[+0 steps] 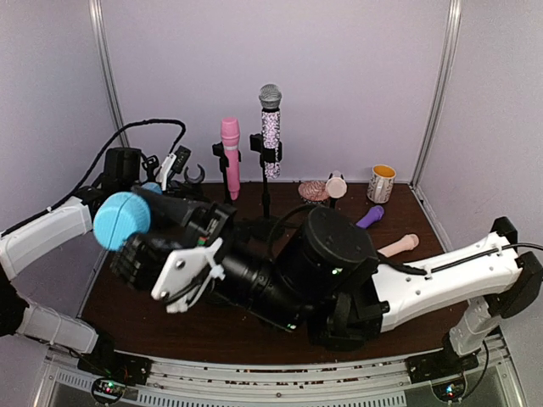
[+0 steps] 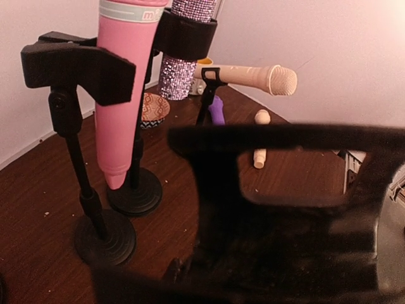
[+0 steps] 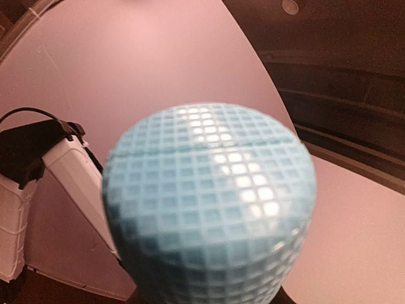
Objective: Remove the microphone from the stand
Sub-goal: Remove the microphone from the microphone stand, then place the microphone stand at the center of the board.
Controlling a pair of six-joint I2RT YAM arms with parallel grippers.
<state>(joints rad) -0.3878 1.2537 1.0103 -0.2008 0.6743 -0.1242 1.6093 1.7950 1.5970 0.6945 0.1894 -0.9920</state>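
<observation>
Top: right gripper (image 1: 191,233) clamps the raised blue microphone (image 1: 121,220); left gripper (image 1: 172,166) sits by an empty clip (image 1: 196,175), its opening unclear | Left wrist: pink microphone (image 2: 126,82) clipped upright in its stand (image 2: 104,235) (own fingers a dark blur) | Right wrist: only the blue mesh head shows, close up.

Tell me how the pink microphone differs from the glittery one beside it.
The pink microphone is pink with a pale lettered band; the glittery microphone has a silver mesh head. The glittery microphone's head stands higher than the pink microphone's. Both stand upright, clipped in black stands.
</observation>
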